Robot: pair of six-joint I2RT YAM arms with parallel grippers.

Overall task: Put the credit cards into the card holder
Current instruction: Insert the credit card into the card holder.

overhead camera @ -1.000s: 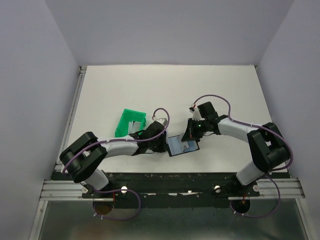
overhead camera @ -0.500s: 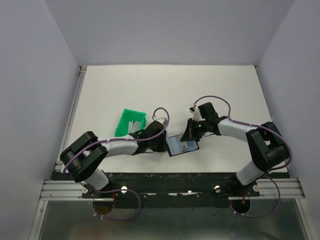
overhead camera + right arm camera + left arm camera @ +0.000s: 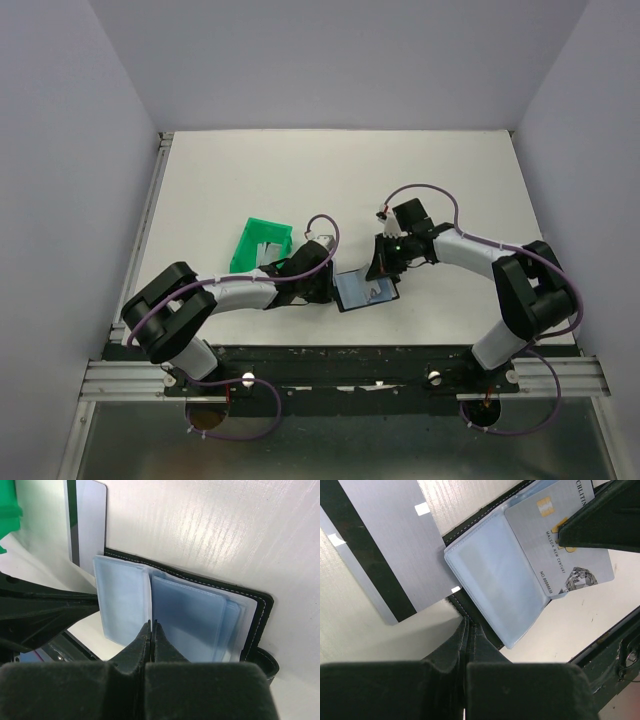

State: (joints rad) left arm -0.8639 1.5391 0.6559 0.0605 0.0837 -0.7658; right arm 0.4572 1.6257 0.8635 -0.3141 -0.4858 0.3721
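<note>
Pressing with fingers together, the left gripper (image 3: 470, 630) is set against the black edge of the opened card holder (image 3: 495, 580); the right gripper (image 3: 151, 629), likewise closed, is holding a chip card (image 3: 540, 545) tilted over the holder. A striped silver card (image 3: 385, 545) is laid just beside the holder on the table (image 3: 300, 180), with a green bin (image 3: 262, 244) near

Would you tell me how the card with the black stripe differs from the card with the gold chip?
The striped card shows a plain silver face crossed by a black band; the chip card shows a gold chip and printed lettering. The striped card lies on the table beside the card holder; the chip card is held tilted over the open holder, with the right gripper covering one end. Both are silvery-grey.
</note>
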